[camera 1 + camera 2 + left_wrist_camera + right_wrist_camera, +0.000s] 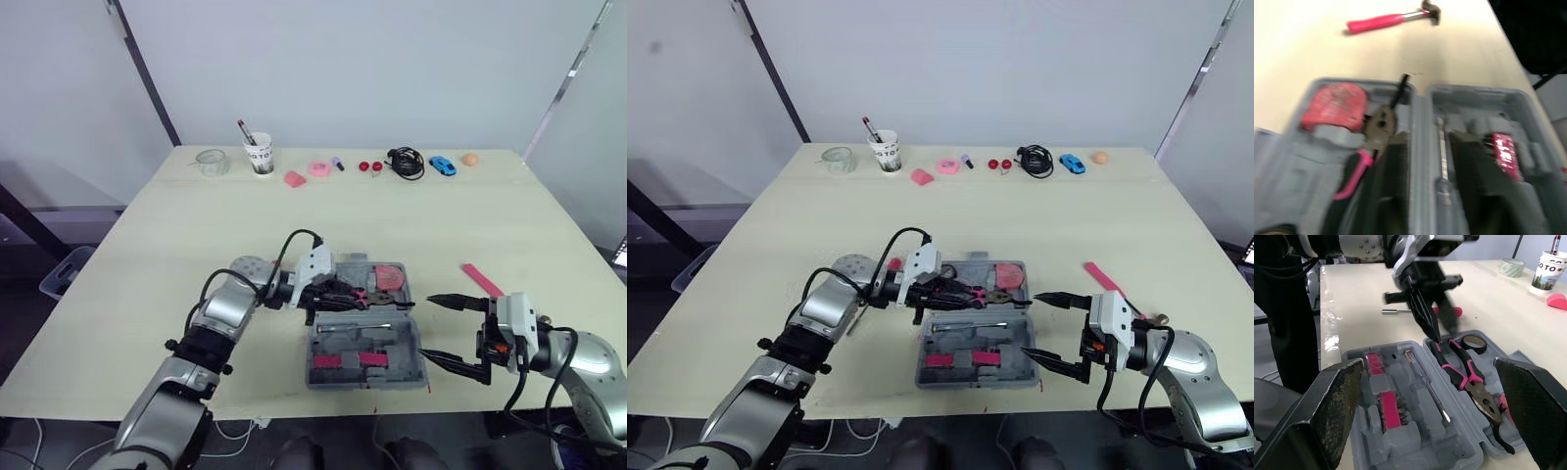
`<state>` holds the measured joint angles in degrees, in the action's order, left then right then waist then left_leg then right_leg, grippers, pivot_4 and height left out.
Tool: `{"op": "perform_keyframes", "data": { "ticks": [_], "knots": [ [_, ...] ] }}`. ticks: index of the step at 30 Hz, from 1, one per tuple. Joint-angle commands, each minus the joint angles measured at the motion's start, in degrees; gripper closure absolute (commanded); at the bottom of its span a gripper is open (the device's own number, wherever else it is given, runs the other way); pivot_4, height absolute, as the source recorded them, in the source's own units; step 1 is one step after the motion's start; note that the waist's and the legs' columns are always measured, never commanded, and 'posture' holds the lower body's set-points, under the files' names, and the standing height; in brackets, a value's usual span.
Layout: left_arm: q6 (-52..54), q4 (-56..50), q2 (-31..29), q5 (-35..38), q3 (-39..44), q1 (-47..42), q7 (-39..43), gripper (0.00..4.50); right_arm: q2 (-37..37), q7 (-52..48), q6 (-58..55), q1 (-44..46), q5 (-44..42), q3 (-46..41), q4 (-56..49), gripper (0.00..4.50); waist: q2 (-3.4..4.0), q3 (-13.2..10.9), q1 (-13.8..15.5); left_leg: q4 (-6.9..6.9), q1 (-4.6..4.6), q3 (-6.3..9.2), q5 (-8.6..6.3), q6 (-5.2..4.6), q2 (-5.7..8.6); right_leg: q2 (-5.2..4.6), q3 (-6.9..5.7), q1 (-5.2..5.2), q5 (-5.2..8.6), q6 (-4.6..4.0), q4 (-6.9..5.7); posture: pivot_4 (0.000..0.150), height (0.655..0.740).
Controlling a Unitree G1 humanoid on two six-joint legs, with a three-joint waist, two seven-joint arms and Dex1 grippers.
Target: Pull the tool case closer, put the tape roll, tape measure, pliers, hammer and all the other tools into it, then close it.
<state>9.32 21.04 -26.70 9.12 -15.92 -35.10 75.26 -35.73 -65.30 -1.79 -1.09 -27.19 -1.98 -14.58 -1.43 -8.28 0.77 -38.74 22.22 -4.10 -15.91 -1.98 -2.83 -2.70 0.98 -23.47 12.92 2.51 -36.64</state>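
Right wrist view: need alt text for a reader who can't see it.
An open grey tool case lies on a pale table, framed by the wide-open right claw, and holds pink-handled pliers, a screwdriver and a tape roll. The left claw points down over the pliers' handles.

The left arm [223, 311] is seen bent at the elbow and stretched inward, the left gripper [341, 292] angled downward with fingers slightly parted. The right arm [578, 357] is held low, the right gripper [443, 331] spread wide and pointed toward the left one.
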Motion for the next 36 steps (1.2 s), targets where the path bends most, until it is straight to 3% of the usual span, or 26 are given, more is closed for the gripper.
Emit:
{"op": "perform_keyframes", "data": {
  "ticks": [1,24,29,36],
  "knots": [
    [-4.28,2.86,0.45,0.11,0.64,0.02,1.13,4.44,0.01,-0.08,1.27,0.33,-0.36,-0.72,-0.30,0.00,0.00,0.00,0.00,0.00,0.00,0.00,0.00,0.00,0.00,0.00,0.00,0.00,0.00,0.00,0.00,0.150,0.7400],
    [-14.05,19.08,5.55,-9.57,-4.08,1.79,-3.65,4.44,-1.17,0.73,0.59,-0.34,-0.70,-1.49,-1.73,0.00,-0.02,0.11,0.06,-0.01,-0.04,-0.01,0.00,0.00,0.00,-0.01,0.01,0.03,0.00,0.00,-0.02,0.150,0.7400],
    [-15.44,19.09,5.07,-10.52,-4.61,3.03,-3.78,4.44,-1.40,1.09,0.35,-0.41,-0.89,-1.51,-1.90,0.00,-0.03,0.25,0.03,-0.01,-0.11,-0.01,0.00,0.00,0.00,-0.01,0.02,0.07,0.00,-0.01,-0.03,0.150,0.7400],
    [-16.23,12.38,3.67,-5.62,1.53,4.50,-6.51,4.44,0.14,3.04,-0.02,-2.56,-2.94,-3.71,-0.80,0.00,-0.03,0.28,-0.03,0.00,-0.13,-0.01,0.00,0.00,-0.03,-0.01,0.02,0.08,0.00,-0.01,-0.05,0.150,0.7400]
  ]
}}
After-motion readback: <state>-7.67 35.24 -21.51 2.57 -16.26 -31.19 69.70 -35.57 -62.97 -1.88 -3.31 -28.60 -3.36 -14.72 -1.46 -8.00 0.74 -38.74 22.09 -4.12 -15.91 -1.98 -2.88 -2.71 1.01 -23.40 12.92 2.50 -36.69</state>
